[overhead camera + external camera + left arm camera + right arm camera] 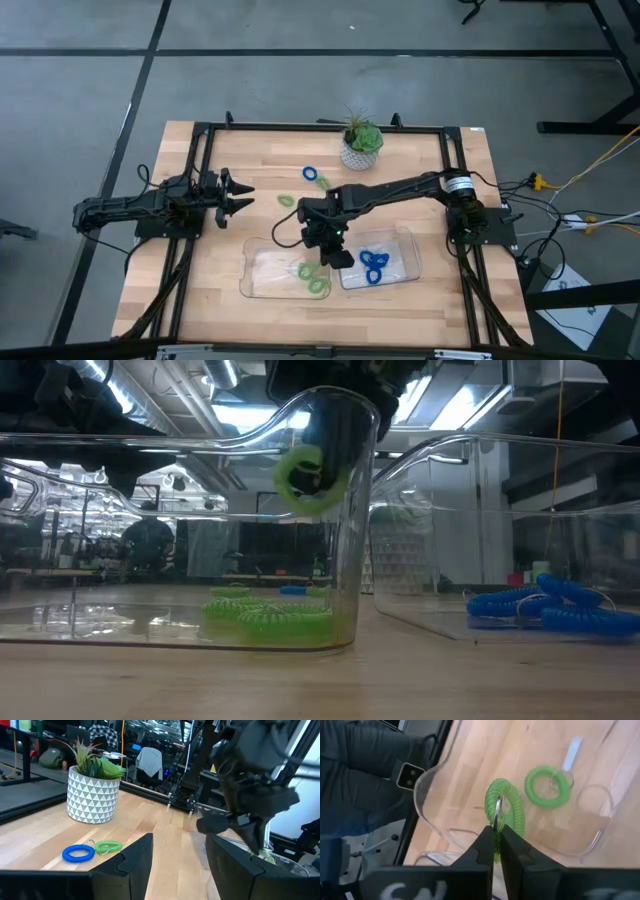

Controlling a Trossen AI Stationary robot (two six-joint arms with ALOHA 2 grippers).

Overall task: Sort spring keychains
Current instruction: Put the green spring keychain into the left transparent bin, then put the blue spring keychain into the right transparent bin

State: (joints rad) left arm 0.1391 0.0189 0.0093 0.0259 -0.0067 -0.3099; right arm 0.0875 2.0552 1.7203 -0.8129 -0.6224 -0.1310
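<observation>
My right end effector [496, 836] is clamped on a green keychain [506, 812], poised over the left tray [262, 262] holding greens.

The keychains [376, 266] are bright blue or light green [268, 617]. The plant pot [93, 794] is white with what looks like grey triangles.

Robotics lab: framed wooden table [210, 300], cables, workstations behind.
</observation>
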